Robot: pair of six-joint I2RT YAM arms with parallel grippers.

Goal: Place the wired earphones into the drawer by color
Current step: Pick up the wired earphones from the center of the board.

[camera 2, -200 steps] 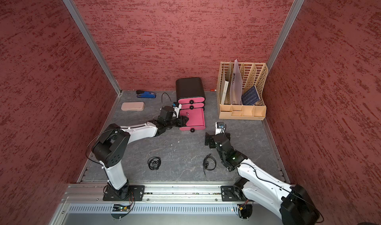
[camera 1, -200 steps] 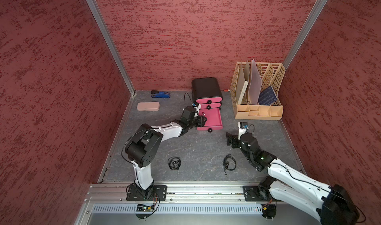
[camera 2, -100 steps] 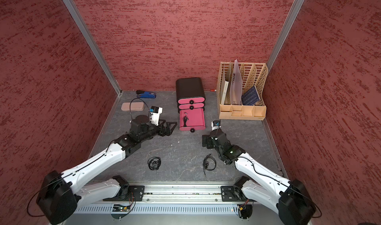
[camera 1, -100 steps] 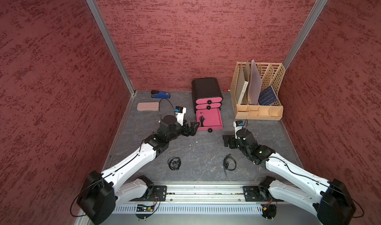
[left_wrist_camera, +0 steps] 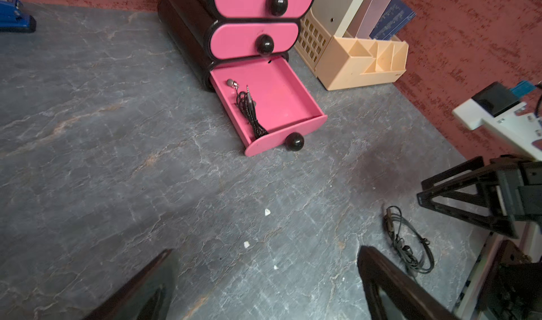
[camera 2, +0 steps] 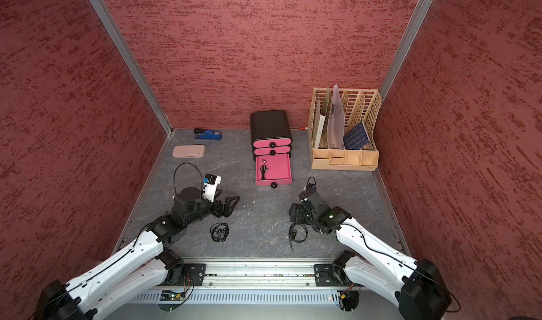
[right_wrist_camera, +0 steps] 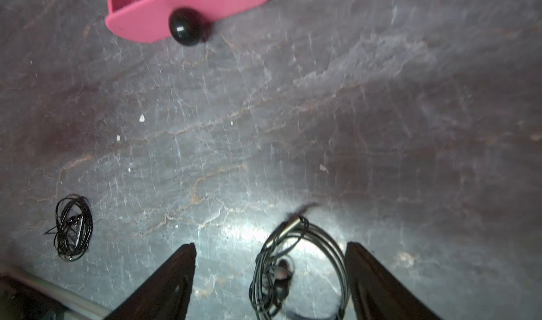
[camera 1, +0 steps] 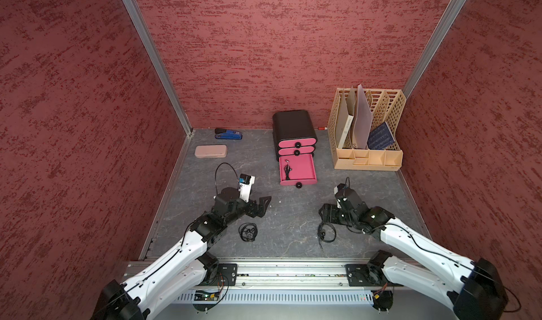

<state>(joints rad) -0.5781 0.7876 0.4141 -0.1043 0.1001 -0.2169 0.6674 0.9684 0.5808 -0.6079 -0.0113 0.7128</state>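
The black cabinet's bottom pink drawer (camera 1: 305, 169) (left_wrist_camera: 281, 92) stands pulled out, and one black bundle of wired earphones (camera 1: 287, 171) (left_wrist_camera: 249, 110) lies in it. Two more black bundles lie on the grey table: one (camera 1: 248, 232) (right_wrist_camera: 72, 227) in front of my left gripper (camera 1: 262, 207) (left_wrist_camera: 265, 254), which is open and empty. The other bundle (camera 1: 326, 233) (right_wrist_camera: 293, 224) lies between the spread fingers of my right gripper (camera 1: 325, 215) (right_wrist_camera: 271, 246), which is open and low over it. No red or white earphones show.
A beige file organizer (camera 1: 366, 160) stands at the back right beside the cabinet. A pink case (camera 1: 210, 151) and a blue stapler (camera 1: 228, 133) lie at the back left. The cabinet's upper two drawers (left_wrist_camera: 252, 38) are closed. Red walls enclose the table.
My left arm has drawn back from the open drawer toward the front, leaving black earphones inside, and its gripper has opened. My right gripper has dropped over the front right bundle, its fingers narrowing slightly.
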